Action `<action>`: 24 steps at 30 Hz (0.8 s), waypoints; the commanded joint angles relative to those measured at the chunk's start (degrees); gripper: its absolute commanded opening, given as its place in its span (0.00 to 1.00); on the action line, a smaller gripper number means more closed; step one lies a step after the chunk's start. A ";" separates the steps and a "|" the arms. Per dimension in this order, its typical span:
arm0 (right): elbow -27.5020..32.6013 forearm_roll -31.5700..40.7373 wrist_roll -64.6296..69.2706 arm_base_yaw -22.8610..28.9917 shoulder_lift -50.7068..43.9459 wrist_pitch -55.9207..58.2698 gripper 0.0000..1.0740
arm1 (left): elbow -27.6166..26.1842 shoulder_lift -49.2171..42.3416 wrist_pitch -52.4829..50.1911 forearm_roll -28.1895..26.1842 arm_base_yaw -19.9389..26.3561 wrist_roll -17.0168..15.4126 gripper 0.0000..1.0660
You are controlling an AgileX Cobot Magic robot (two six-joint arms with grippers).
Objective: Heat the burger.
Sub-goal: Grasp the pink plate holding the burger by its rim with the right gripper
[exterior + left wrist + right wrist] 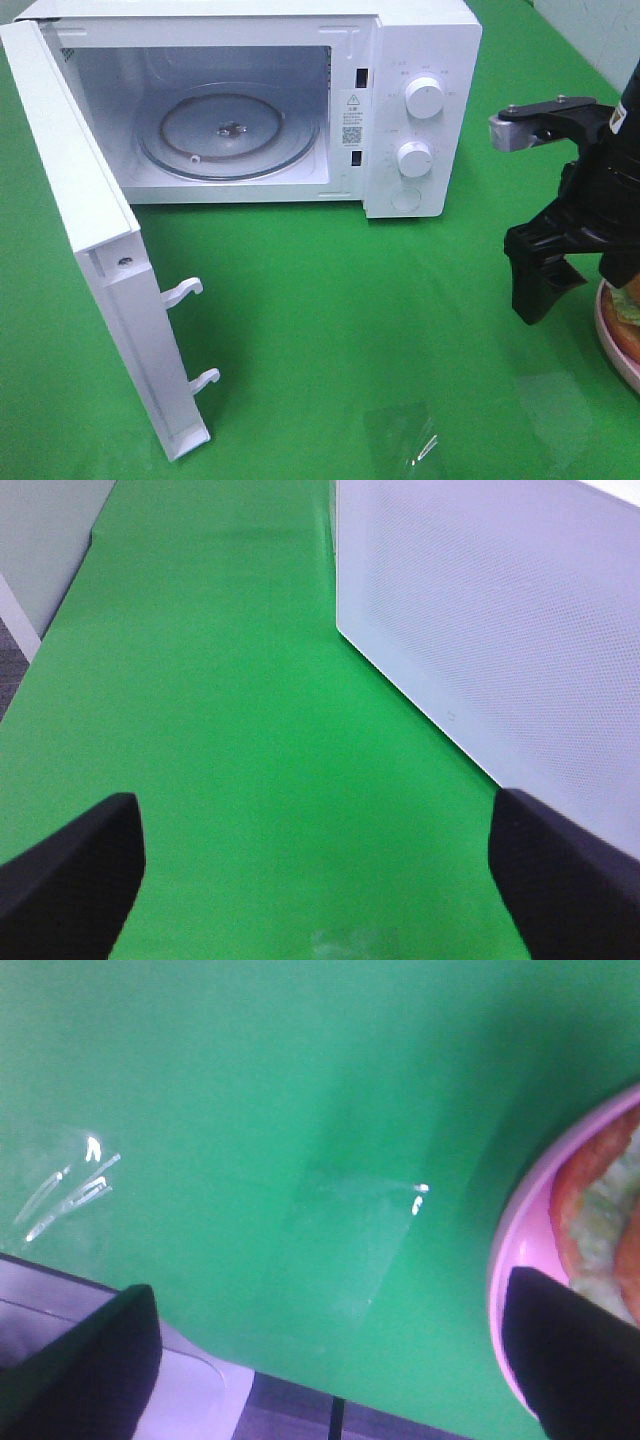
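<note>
The burger [630,303] is only a sliver at the right edge of the high view, resting on a pink plate [610,335]. In the right wrist view the burger [600,1210] shows an orange-red layer and pale green lettuce on the pink plate [520,1250]. My right gripper [550,290] hangs just left of the plate, fingers down. The right gripper [330,1295] is open over bare cloth, with one finger [570,1350] over the plate's rim. Nothing is held. My left gripper [315,810] is open and empty beside a white microwave panel [500,630]. It is outside the high view.
A white microwave [420,60] stands at the back with its door [110,290] swung wide toward the front left. Its glass turntable [230,135] is bare. A shiny clear patch [405,440] lies on the green cloth [350,300] near the front.
</note>
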 commanded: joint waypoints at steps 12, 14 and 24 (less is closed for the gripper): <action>7.33 -4.87 -0.80 -1.26 -0.23 2.92 0.76 | 0.17 -1.20 -0.92 -0.52 0.23 0.11 0.81; 7.91 -5.21 -0.80 -1.26 -0.23 2.75 0.76 | 0.17 -1.20 -0.92 -0.52 0.23 0.11 0.81; 14.67 -10.83 1.38 -1.26 -0.23 -7.10 0.74 | 0.17 -1.20 -0.92 -0.52 0.23 0.11 0.81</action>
